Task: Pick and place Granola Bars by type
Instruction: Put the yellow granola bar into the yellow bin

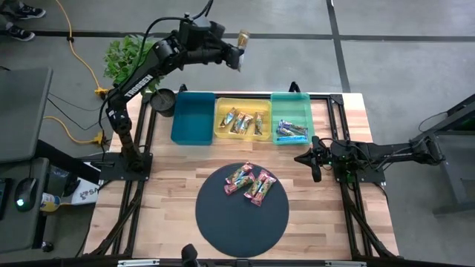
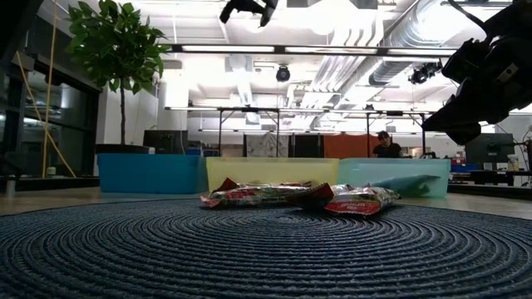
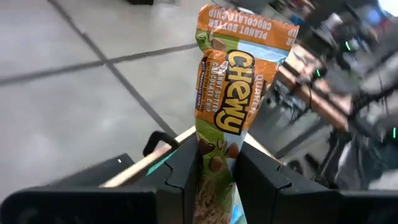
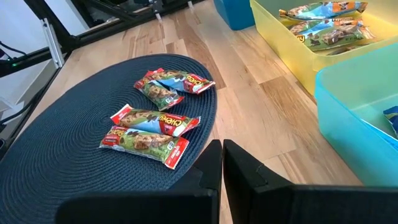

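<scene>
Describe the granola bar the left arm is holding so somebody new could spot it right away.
Find the yellow tray between the two blue ones. Beyond the table's far edge, the raised left gripper pinches an orange-and-green Chewy bar. It is the only bar in the air; the others lie in trays or on the dark mat.

"CHEWY" on orange granola bar (image 3: 227, 106)

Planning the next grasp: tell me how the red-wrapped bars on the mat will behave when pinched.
The red-wrapped bars look flat and light, so probably easy to lift. Their shiny film may be slippery. They lie touching on the woven mat, so one could drag its neighbour.
</scene>
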`<action>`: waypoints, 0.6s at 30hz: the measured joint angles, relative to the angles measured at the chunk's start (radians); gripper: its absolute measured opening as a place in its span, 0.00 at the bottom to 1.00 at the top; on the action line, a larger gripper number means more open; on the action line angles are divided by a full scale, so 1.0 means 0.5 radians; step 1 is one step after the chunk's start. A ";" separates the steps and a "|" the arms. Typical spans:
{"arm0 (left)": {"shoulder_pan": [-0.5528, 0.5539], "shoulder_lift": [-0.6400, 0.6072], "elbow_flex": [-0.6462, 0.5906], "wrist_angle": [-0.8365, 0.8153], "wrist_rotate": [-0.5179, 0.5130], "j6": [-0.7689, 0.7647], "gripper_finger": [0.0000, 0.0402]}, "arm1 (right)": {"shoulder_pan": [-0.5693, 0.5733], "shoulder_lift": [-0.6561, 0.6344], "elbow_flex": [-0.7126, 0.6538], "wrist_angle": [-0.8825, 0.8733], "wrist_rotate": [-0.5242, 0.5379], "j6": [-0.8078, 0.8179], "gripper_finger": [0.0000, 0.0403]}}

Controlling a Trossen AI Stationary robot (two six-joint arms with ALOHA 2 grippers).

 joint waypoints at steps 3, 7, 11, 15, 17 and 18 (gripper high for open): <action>0.000 0.000 0.000 -0.076 -0.125 -0.289 0.23 | 0.000 0.000 0.000 0.000 0.000 0.000 0.00; 0.000 0.000 0.000 -0.203 -0.262 -0.474 0.23 | 0.000 0.000 0.000 0.000 0.000 0.000 0.00; -0.002 0.016 0.002 -0.285 -0.340 -0.540 0.23 | 0.000 0.000 0.000 0.000 0.000 0.000 0.00; 0.000 0.081 0.002 -0.346 -0.296 -0.646 0.23 | 0.000 0.001 0.000 0.000 0.000 0.000 0.00; 0.000 0.125 0.002 -0.385 -0.253 -0.682 0.23 | 0.000 0.000 0.000 0.000 0.000 0.000 0.00; 0.000 0.151 0.002 -0.412 -0.239 -0.690 0.23 | 0.000 0.000 0.000 0.000 0.000 0.000 0.00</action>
